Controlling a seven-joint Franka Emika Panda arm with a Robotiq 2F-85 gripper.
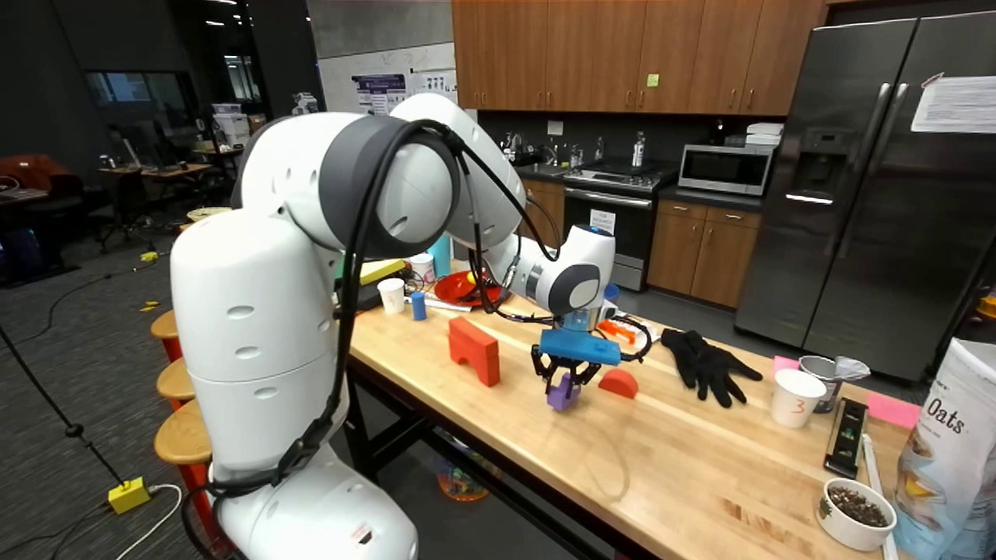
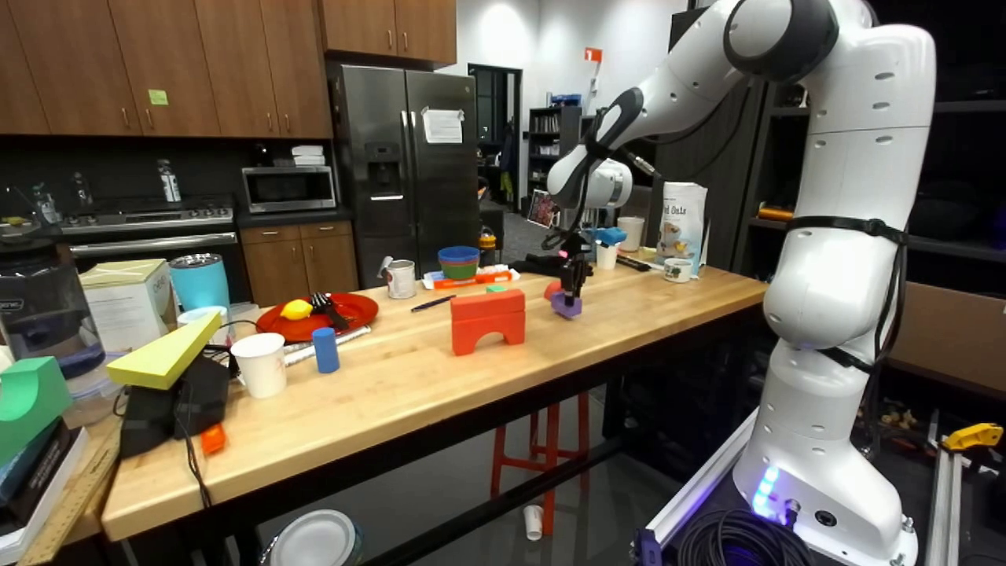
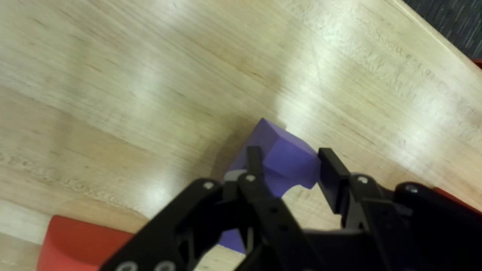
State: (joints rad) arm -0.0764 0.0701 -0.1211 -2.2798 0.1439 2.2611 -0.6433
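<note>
The gripper (image 3: 289,161) holds the tilted purple block (image 1: 559,400) between close-set fingertips (image 3: 333,165), right of the red arch (image 1: 479,347), near the half-round (image 1: 619,383). It looks light and stiff, perhaps slightly slick; flat opposite sides should give the surest hold.

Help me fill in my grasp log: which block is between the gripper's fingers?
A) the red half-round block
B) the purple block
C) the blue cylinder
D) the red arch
B: the wrist view shows the purple block between the fingers of the gripper, and both exterior views show it at the gripper's lower end.
</note>
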